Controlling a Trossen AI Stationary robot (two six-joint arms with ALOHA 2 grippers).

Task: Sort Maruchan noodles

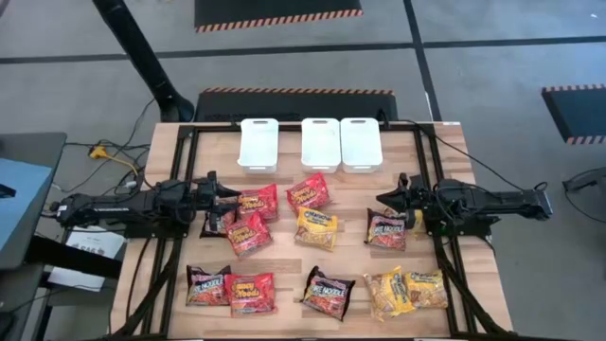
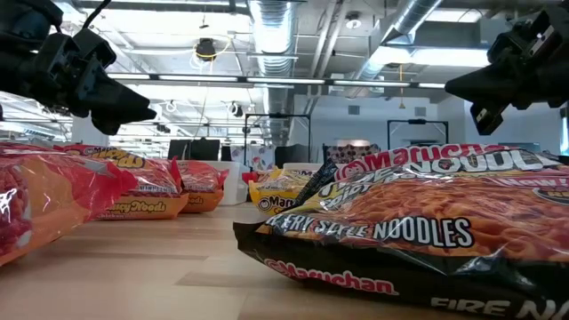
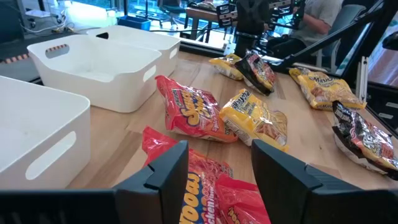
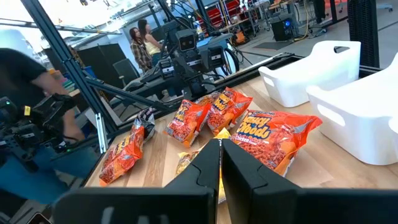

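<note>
Several Maruchan noodles packets lie flat on the wooden table. Red ones (image 1: 256,201) (image 1: 309,191) (image 1: 249,233) lie in the middle with a yellow one (image 1: 315,227) and a dark one (image 1: 386,228). More red, dark and yellow packets (image 1: 328,292) lie along the near edge. My left gripper (image 1: 232,200) (image 3: 219,168) hovers open at the left, level, above the red packets. At the right, my right gripper (image 1: 383,199) (image 4: 222,163) hovers shut, level, above the dark packet. Neither touches a packet.
Three white bins (image 1: 258,144) (image 1: 320,142) (image 1: 361,144) stand in a row at the table's far edge. A black frame rail (image 1: 189,180) runs along the table's sides. People (image 4: 146,40) stand in the room beyond the table.
</note>
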